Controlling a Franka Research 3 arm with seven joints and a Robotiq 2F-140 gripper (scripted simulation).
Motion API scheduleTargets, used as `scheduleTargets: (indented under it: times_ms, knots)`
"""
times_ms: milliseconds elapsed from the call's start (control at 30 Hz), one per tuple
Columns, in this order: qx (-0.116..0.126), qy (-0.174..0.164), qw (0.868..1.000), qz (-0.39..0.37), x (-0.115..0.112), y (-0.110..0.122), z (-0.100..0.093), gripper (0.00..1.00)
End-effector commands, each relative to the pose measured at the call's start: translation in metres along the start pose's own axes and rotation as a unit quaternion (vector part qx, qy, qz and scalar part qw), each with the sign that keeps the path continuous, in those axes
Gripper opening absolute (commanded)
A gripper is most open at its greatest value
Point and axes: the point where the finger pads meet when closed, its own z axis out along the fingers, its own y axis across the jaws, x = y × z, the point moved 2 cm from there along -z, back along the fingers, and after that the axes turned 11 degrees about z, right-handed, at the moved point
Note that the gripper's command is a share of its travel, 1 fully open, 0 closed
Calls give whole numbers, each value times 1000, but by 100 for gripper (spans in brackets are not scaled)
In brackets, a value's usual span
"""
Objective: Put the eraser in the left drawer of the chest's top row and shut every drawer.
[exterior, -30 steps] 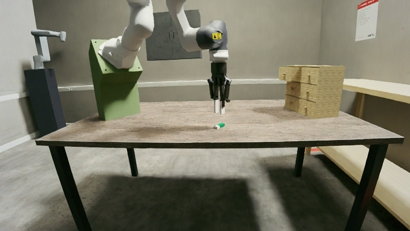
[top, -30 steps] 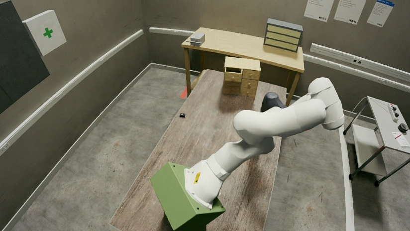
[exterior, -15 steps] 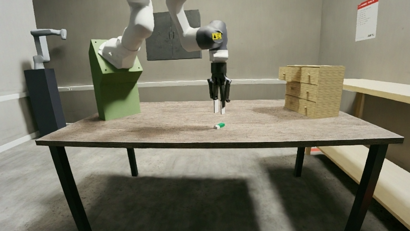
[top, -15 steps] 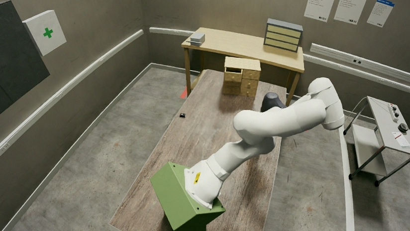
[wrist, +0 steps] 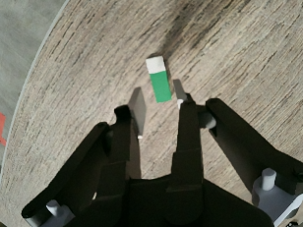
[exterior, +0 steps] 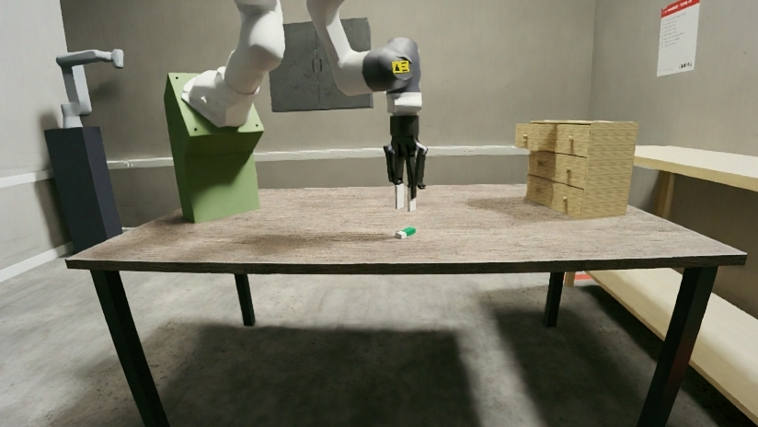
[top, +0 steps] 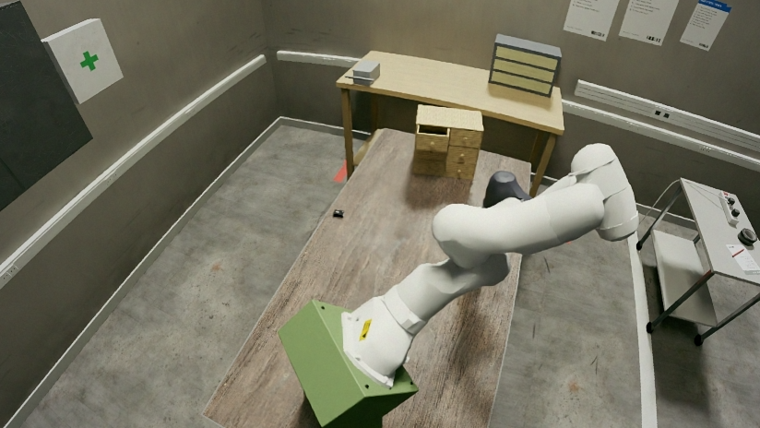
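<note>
Chest: stands upright on the worktop (top: 372, 249) (exterior: 317, 248) (wrist: 89, 83); this chest (top: 449, 115) (exterior: 610, 169) is the reference for positions.
Top left drawer: this drawer (top: 432, 142) (exterior: 524, 136) projects from the chest's front; contents too dark to verify.
Right column: three drawers, all observed closed in the chest.
Eraser: white end, green body; the eraser (exterior: 406, 233) (wrist: 159, 83) lies flat on the worktop, in front of the chest and well apart from it.
Gripper: positioned in front of the chest, above worktop level, pointing down; the gripper (exterior: 405, 203) (wrist: 158, 94) has its fingers parted by a narrow gap, nothing between them.
Black item: a small black item (top: 338, 213) rests near the worktop edge, forward and left of the chest as one faces its drawers; type not determinable.
</note>
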Motion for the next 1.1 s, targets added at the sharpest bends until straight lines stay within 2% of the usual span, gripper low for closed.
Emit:
scheduleTargets:
  times_ms: [0, 267, 700, 1067]
  knots:
    - [1, -1, 1000, 1, 1, 0, 0, 31]
    - [1, -1, 1000, 2, 1, 0, 6, 31]
    - [1, -1, 1000, 2, 0, 0, 38, 31]
    - [1, -1, 1000, 2, 0, 0, 52, 31]
